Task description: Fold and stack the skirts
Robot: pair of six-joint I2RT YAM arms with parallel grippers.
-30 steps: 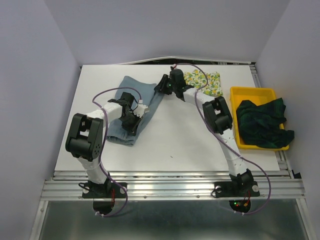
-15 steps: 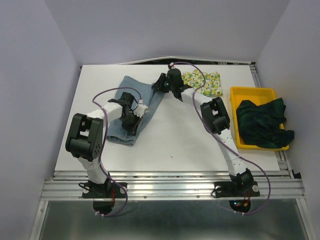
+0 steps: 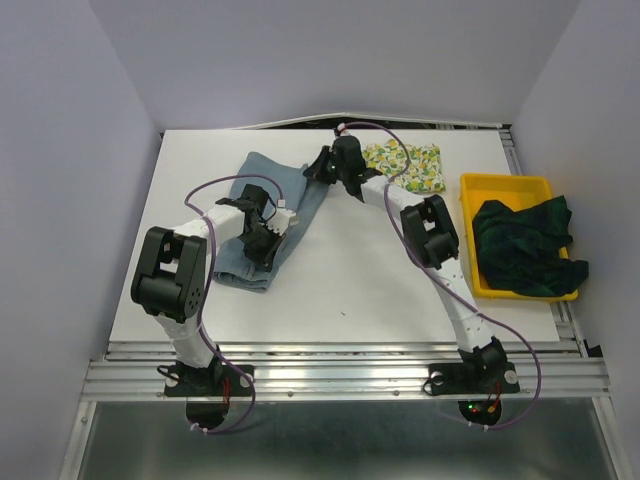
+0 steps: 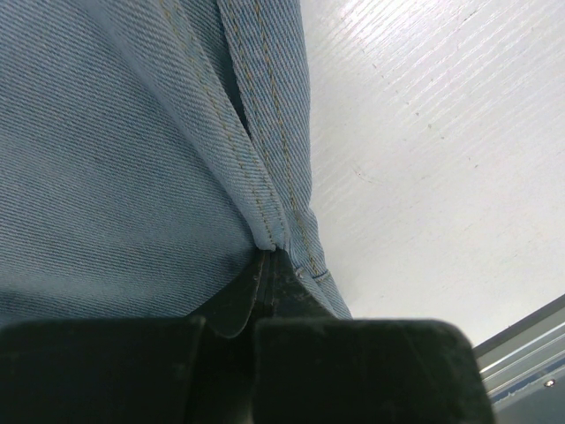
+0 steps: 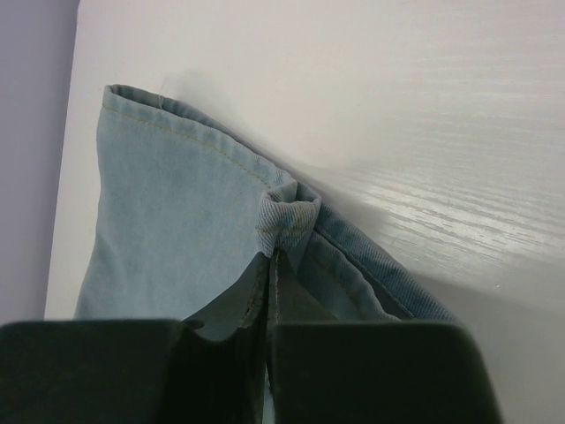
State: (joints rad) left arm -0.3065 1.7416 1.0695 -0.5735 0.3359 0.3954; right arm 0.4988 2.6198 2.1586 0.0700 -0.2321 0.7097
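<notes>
Both arms have hold of the light blue denim skirt [image 3: 262, 170]. The right gripper [image 5: 272, 253] is pinched shut on its far corner, and the left gripper [image 4: 267, 258] is clamped on the stitched edge nearer the bases. The skirt's long axis runs between the two grips, and its body spreads to the left of both. I'd judge the fold has to carry that edge leftward. The lemon-print skirt [image 3: 412, 166] lies just right of the right gripper.

Left hand [image 4: 267, 283]: dark fingers pressed together, thin fold of cloth pinched at tips. Blue-grey skirt [image 4: 115, 150] fills left and middle of view, twill weave sharp. Double-stitched hem [image 4: 265, 132] runs from far side straight down into grip. White desk [image 4: 441, 159] bare to right of cloth edge. Metal rail [image 4: 530, 353] at near right corner.
</notes>
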